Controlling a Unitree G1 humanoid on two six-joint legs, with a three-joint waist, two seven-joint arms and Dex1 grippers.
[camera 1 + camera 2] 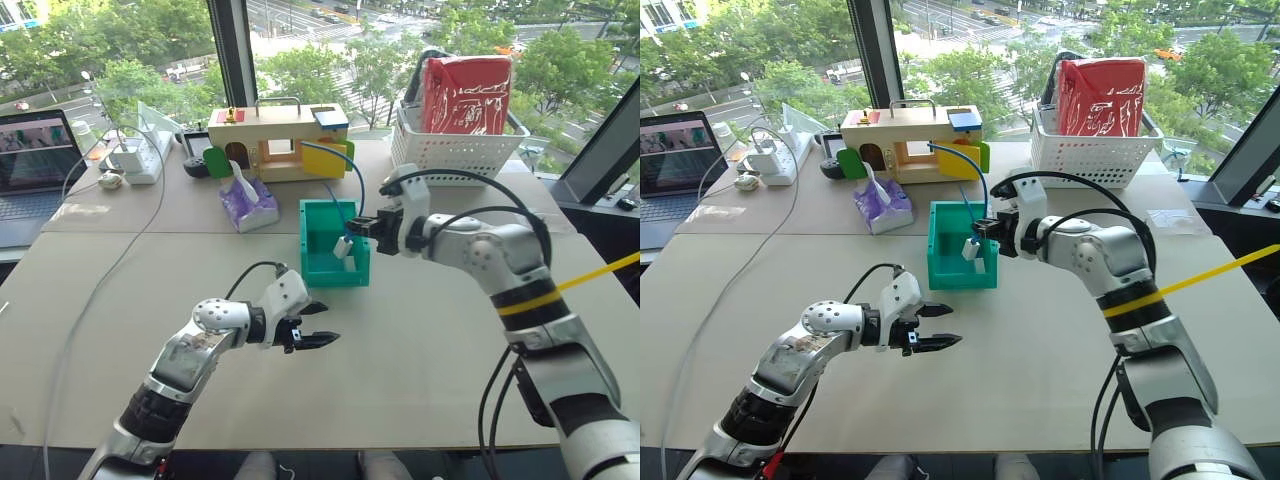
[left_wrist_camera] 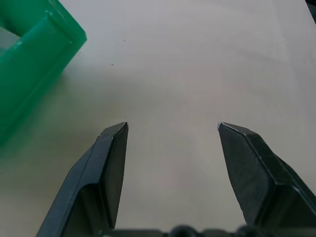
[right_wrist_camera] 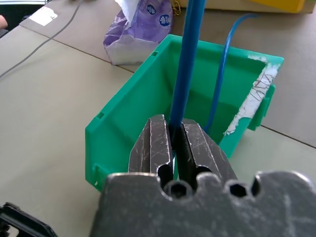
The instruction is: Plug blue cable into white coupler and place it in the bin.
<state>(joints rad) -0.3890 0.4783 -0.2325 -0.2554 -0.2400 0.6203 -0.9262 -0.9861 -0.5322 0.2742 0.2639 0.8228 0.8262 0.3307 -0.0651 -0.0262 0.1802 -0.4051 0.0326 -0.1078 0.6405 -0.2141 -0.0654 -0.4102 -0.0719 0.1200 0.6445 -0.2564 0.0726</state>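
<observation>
The teal bin (image 1: 325, 272) stands open-topped in the middle of the table. Just above its right rim my right gripper (image 1: 352, 228) is shut on the blue cable (image 3: 187, 59), as the right wrist view shows. From the grip the cable (image 1: 357, 175) arcs up and back toward the wooden toy house. Below the grip the white coupler (image 1: 343, 247) hangs on the cable's end inside the bin. Nearer me and to the bin's left, my left gripper (image 1: 330, 323) hovers over bare table, open and holding nothing. A corner of the bin (image 2: 29, 54) shows in the left wrist view.
Behind the bin lie a purple tissue pack (image 1: 248, 205) and a wooden toy house (image 1: 280, 135). A white lattice basket (image 1: 455, 150) with a red bag stands at the back right. A laptop (image 1: 30, 160), a power strip (image 1: 140, 160) and a long grey cord (image 1: 100, 280) occupy the left.
</observation>
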